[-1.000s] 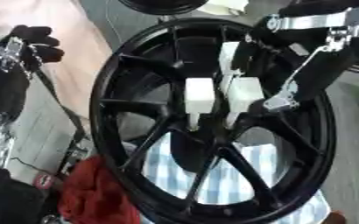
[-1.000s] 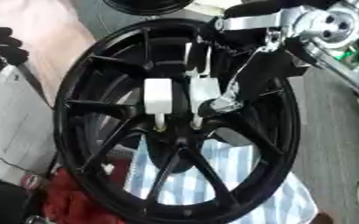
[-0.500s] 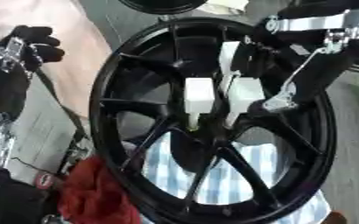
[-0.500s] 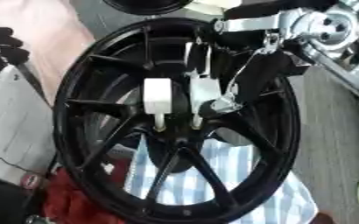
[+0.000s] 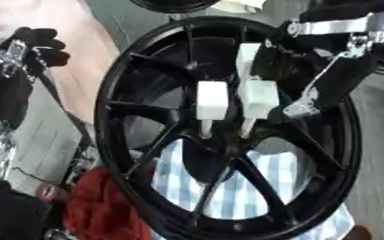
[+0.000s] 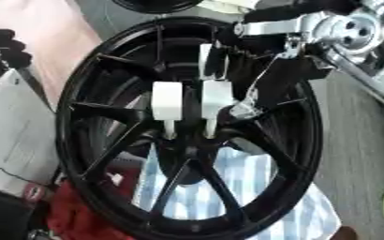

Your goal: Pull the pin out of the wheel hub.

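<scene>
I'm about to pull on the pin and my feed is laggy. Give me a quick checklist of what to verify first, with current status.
1. Right hand at the hub: ok, it reaches in over the black wheel.
2. Hold on a pin: cannot tell; the fingers sit beside the right white pin, contact unclear.
3. Second white pin: ok, seated upright near the hub centre.
4. Left hand: ok, off the wheel at upper left.
5. Wheel support: cannot tell; checked cloth shows beneath the spokes.
</scene>
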{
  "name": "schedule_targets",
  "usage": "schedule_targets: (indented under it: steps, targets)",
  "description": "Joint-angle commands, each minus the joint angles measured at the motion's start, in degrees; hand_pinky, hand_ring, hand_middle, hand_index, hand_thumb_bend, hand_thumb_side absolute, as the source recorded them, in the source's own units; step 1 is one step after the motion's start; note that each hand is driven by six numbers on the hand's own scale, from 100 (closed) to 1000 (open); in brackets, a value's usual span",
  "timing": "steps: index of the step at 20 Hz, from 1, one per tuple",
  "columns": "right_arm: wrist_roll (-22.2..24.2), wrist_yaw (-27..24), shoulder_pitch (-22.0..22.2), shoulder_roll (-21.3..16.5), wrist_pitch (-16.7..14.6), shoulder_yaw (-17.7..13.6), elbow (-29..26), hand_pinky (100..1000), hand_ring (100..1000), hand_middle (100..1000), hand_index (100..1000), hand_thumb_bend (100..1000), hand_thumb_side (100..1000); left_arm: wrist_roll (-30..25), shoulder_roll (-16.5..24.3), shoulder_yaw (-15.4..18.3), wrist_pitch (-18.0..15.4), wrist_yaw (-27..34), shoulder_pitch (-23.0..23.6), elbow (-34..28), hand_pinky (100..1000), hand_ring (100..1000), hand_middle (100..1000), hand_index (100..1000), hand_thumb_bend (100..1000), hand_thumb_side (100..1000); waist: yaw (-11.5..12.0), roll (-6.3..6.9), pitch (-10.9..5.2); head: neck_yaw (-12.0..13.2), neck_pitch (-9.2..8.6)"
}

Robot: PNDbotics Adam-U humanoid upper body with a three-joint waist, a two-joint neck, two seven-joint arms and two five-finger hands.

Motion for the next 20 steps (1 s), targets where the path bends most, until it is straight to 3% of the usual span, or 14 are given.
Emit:
schedule_targets:
  steps: [1,20]
  targets:
    - [-0.22,0.36,-0.98,-0.79,-0.57,-0.99,-0.14,689,653,640,711,538,170,-0.27,1.01,0.36,-0.10,-0.27,-0.54,-0.83,743,659,622,763,100,827,0.04,0.43,-0.83,0.08,-0.42]
    - [0.55,0.07,-1.11,0.53,0.50,-0.51,0.66,686,649,635,707,539,159,-1.14,0.92,0.25,-0.16,-0.50,-0.61,-0.98,746,664,626,764,100,831,0.14,0.06,-0.51,0.21,-0.71]
